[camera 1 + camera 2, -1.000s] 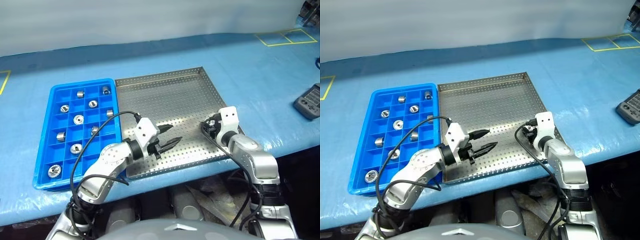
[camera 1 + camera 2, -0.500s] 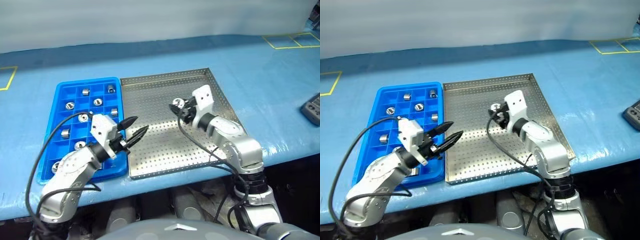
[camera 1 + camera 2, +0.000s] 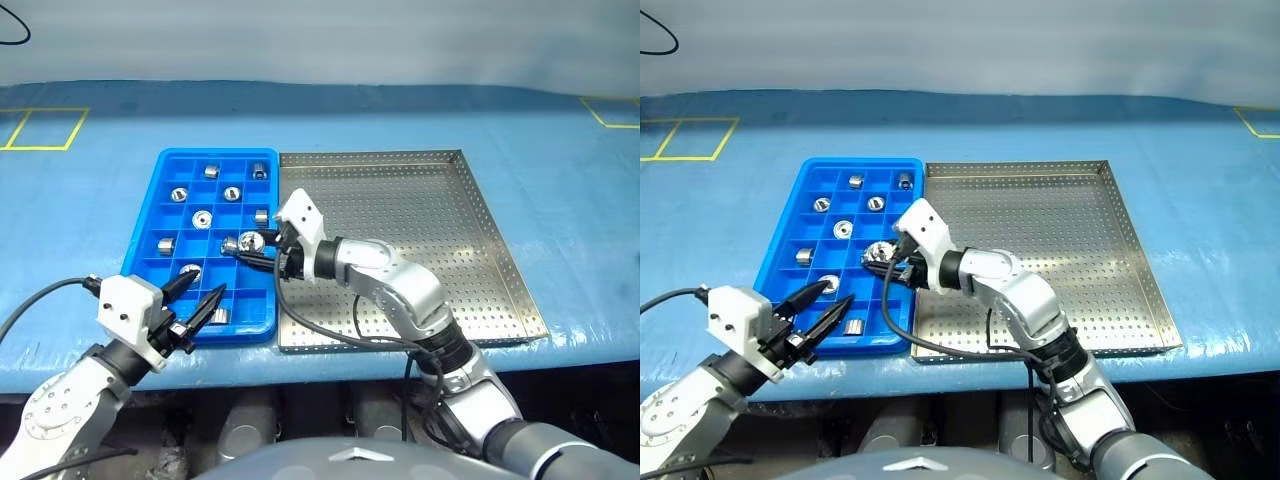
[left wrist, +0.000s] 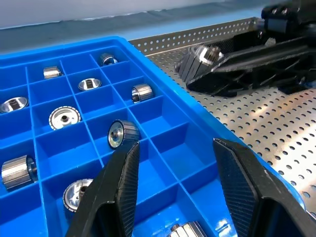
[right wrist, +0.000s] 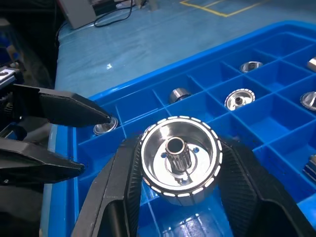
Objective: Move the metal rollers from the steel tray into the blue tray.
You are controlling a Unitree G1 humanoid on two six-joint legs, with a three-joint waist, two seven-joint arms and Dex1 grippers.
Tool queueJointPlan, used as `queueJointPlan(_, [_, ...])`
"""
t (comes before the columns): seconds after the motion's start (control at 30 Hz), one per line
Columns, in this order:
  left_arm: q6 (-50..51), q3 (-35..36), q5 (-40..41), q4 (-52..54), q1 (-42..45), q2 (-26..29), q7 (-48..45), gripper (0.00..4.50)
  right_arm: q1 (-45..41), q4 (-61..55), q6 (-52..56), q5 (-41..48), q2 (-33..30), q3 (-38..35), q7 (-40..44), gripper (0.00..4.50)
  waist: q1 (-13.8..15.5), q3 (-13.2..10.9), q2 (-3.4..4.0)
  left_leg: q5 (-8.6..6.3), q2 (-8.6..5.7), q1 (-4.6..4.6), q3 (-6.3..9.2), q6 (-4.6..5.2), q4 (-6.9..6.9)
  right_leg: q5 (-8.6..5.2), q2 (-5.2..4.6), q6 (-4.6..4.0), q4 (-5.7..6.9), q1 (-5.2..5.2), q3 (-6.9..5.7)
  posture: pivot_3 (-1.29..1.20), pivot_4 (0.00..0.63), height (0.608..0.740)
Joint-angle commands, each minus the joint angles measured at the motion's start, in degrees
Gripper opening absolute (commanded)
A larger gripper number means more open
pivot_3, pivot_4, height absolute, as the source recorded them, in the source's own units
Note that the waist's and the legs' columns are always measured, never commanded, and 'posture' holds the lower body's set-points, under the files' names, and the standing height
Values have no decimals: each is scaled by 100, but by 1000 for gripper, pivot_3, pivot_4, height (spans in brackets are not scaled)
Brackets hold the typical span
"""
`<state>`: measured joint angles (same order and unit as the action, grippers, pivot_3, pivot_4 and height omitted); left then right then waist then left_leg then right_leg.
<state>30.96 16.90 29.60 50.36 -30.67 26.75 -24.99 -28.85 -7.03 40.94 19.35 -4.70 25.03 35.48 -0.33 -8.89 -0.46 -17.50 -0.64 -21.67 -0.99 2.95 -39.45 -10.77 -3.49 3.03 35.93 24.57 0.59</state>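
Held a metal roller (image 5: pixel 180 163) clamped between the two black fingers of the right gripper (image 3: pixel 247 246), hollow centre facing the wrist camera, jaws closed tight against its ribbed rim. Hung with it over the blue tray (image 3: pixel 150 240), above the middle compartments near the edge next to the steel tray (image 3: pixel 440 230). Pointed toward the blue tray's near corner with the left gripper (image 3: pixel 197 297), jaws partway apart and holding nothing, tips just above the front compartments. Counted nine or so other rollers (image 3: pixel 207 217) lying singly in separate compartments of the blue tray, some on end, some on their sides. Showed only bare perforated floor in the steel tray, set touching the blue tray on the blue-covered worktop (image 3: pixel 560 170). Found no brand, label or legible writing; only yellow tape outlines (image 3: pixel 45 128) on the worktop.
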Motion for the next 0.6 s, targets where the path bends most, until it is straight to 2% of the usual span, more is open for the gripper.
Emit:
queueJointPlan(0.03, [-145, 36, -40, 299, -90, -52, 79, 2592, -118, 99, -194, -34, 82, 47, 154, 1824, 6, 0, 0, 2, 0, 0, 0, -3, 1, -1, 1, -2, 1, 1, -1, 107, 150, 740])
queueJointPlan(0.4, [-93, -80, -21, 221, 140, 33, 135, 2592, -126, 928, -310, -176, 267, -182, 176, 1824, 21, 0, 0, 9, 2, 1, 6, -15, 10, -4, 17, -6, 2, -2, -7, 80, 150, 740])
queueJointPlan(0.6, [-68, -152, -33, 139, 284, 57, 146, 2592, -119, 814, -457, -215, 288, -289, 177, 3835, 21, 0, 0, 10, 2, 1, 6, -15, 10, -4, 17, -6, 1, -2, -8, 71, 150, 740])
